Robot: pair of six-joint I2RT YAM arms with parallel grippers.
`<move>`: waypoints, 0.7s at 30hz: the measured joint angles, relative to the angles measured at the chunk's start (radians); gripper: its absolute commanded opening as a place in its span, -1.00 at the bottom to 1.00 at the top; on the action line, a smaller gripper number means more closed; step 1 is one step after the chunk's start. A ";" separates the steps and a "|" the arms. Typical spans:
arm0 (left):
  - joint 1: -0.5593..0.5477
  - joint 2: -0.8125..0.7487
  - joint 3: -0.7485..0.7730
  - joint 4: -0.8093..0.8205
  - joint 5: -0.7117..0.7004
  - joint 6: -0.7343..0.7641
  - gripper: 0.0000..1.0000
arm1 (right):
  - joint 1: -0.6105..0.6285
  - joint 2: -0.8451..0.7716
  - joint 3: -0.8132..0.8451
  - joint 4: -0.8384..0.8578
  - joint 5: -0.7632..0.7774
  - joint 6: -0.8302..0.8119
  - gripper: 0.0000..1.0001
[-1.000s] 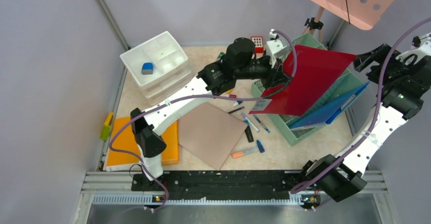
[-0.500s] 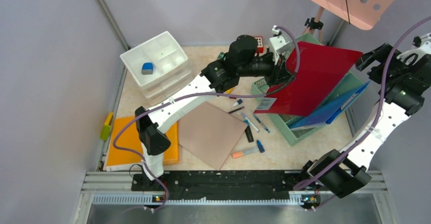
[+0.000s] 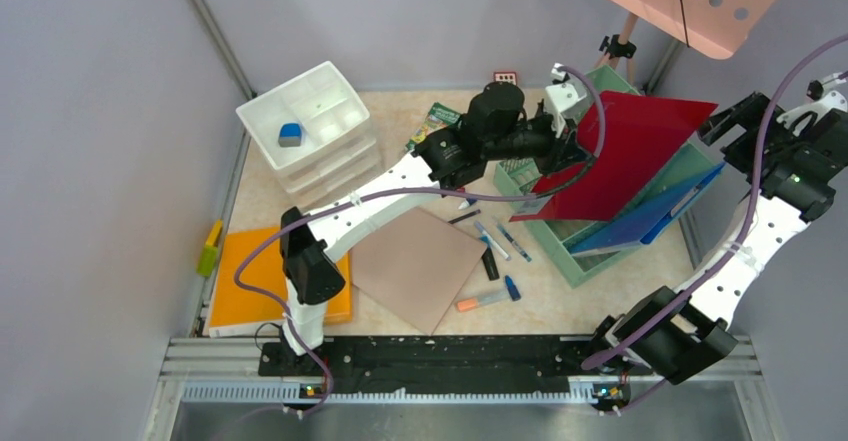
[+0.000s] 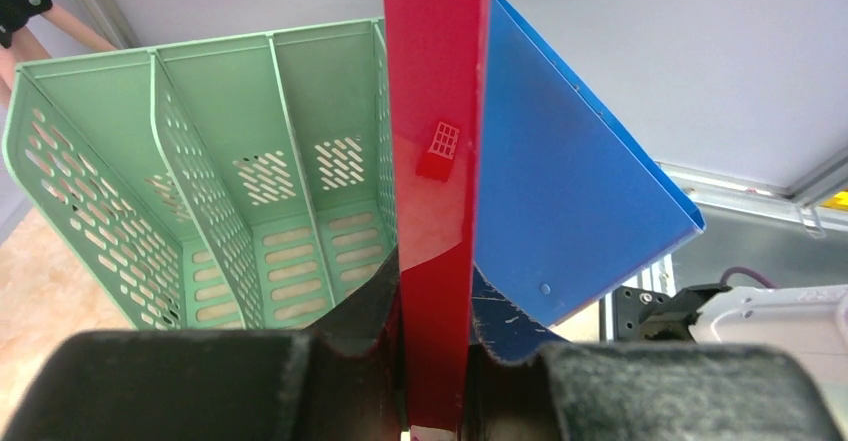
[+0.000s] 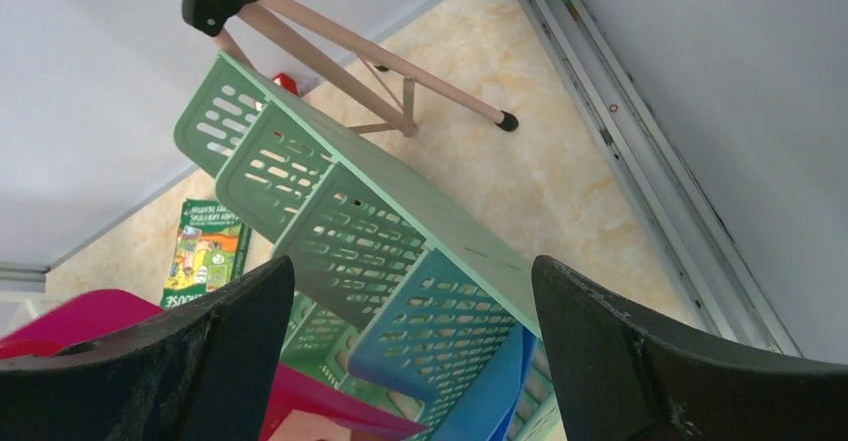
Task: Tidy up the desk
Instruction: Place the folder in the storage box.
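Clenching my left pincer [image 4: 435,361] on the glossy red plastic folder [image 4: 435,111], I've shifted it farther over the green mesh file rack [image 4: 210,161], which holds a flat blue folder [image 4: 560,191], on the beige marbled tabletop [image 3: 395,121]; my right pincer [image 5: 415,351] gapes, released.

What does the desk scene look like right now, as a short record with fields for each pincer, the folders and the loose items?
left pincer: shut on red folder, held on edge at the green file rack
right pincer: open, holding nothing, near the rack
blue folder: in the rack, beside the red one
loose on desk: pens, brown sheet, orange folder
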 measured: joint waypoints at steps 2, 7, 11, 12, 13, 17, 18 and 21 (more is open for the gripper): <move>-0.011 0.002 -0.012 0.027 -0.026 0.001 -1.00 | 0.000 0.000 0.000 -0.017 0.015 -0.006 0.75; -0.039 0.026 -0.018 0.077 -0.076 0.001 -1.00 | 0.000 0.000 -0.002 -0.039 0.051 -0.017 0.75; -0.052 0.072 -0.019 0.155 -0.097 -0.018 -1.00 | 0.000 0.000 -0.002 -0.047 0.075 -0.023 0.75; -0.054 0.085 -0.021 0.177 -0.101 -0.028 -1.00 | 0.000 0.000 -0.002 -0.047 0.080 -0.026 0.75; -0.056 0.095 -0.024 0.194 -0.109 -0.037 -1.00 | 0.000 0.000 -0.002 -0.047 0.084 -0.027 0.75; -0.058 0.124 -0.065 0.287 -0.146 -0.079 -1.00 | 0.000 0.000 -0.002 -0.047 0.098 -0.038 0.75; -0.058 0.124 -0.097 0.322 -0.155 -0.090 -1.00 | 0.000 0.000 -0.003 -0.047 0.100 -0.042 0.75; -0.063 0.126 -0.152 0.390 -0.159 -0.105 -1.00 | 0.000 0.000 -0.010 -0.047 0.104 -0.047 0.75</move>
